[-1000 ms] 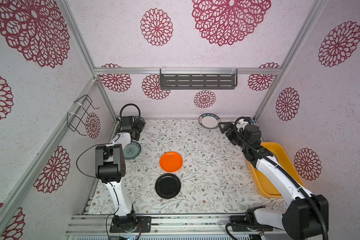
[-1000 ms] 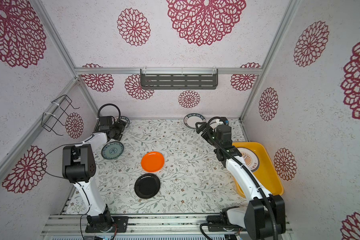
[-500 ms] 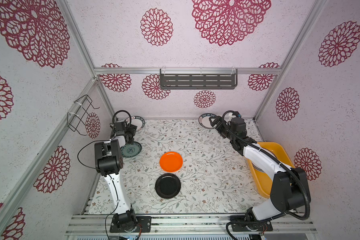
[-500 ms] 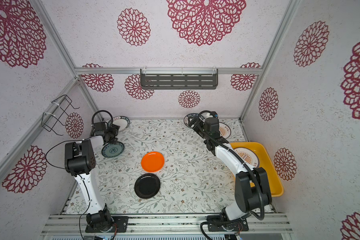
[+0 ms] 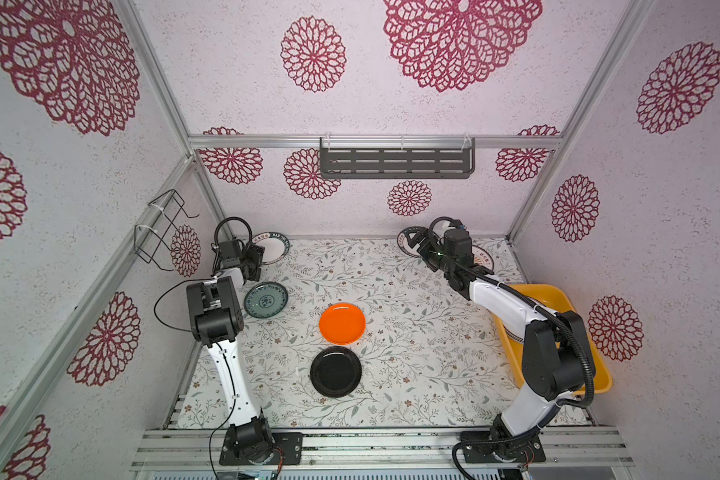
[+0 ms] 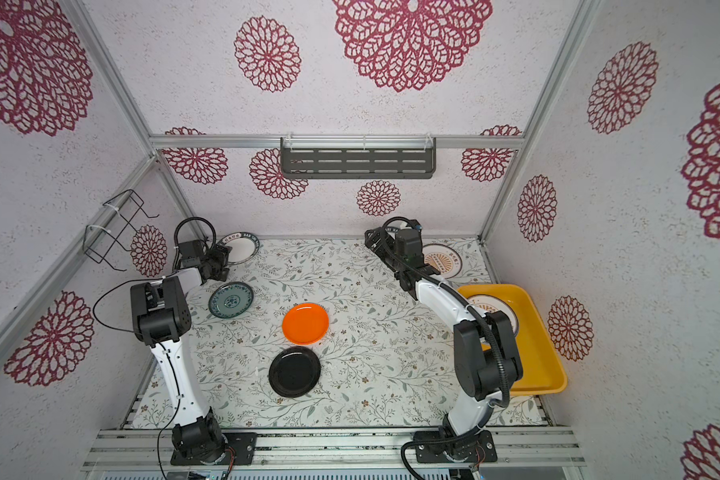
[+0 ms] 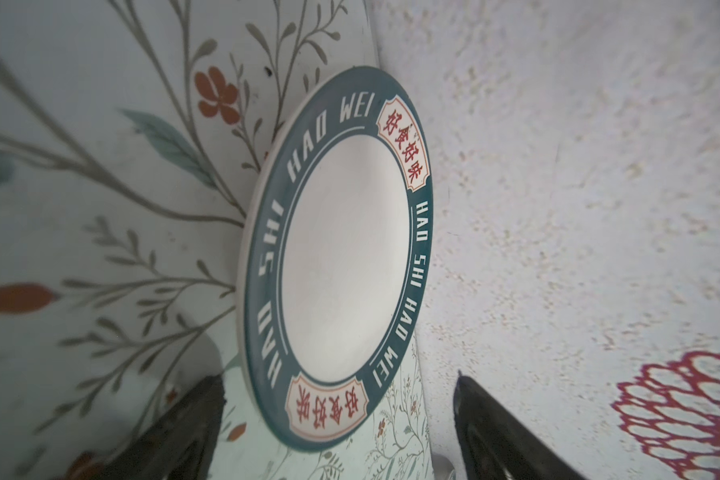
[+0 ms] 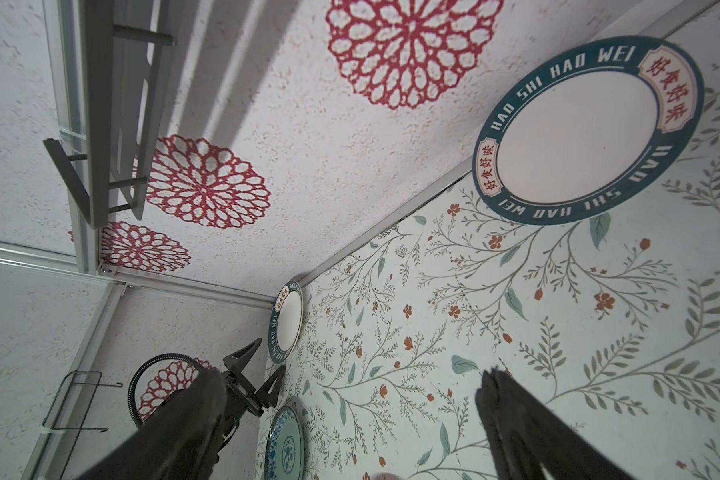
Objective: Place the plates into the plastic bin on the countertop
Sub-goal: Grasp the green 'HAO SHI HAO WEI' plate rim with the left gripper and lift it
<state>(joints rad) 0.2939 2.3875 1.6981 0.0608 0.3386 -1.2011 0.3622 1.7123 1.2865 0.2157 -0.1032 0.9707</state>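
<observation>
A white plate with a teal lettered rim (image 7: 341, 266) lies at the foot of the back wall, far left (image 5: 276, 248) (image 6: 242, 247). My left gripper (image 7: 337, 380) (image 5: 258, 259) is open, and the plate's near rim sits between its fingers without touching them. A second teal-rimmed plate (image 8: 587, 129) lies by the back wall near the middle. My right gripper (image 8: 352, 374) (image 5: 416, 245) hovers over it, open and empty. Blue-floral (image 5: 265, 300), orange (image 5: 342, 323), black (image 5: 336, 372) and sunburst (image 6: 441, 259) plates lie on the countertop (image 5: 412, 332). The yellow bin (image 6: 545, 365) at the right holds a plate (image 6: 491, 305).
A dark slotted shelf (image 5: 395, 163) hangs on the back wall and a wire rack (image 5: 163, 228) on the left wall. Both grippers are close to the back wall. The right arm's elbow (image 5: 553, 361) stands in front of the bin.
My left gripper has moved from over the blue-floral plate back to the teal-rimmed plate in the corner. My right gripper has swung back and leftward to the plate by the back wall.
</observation>
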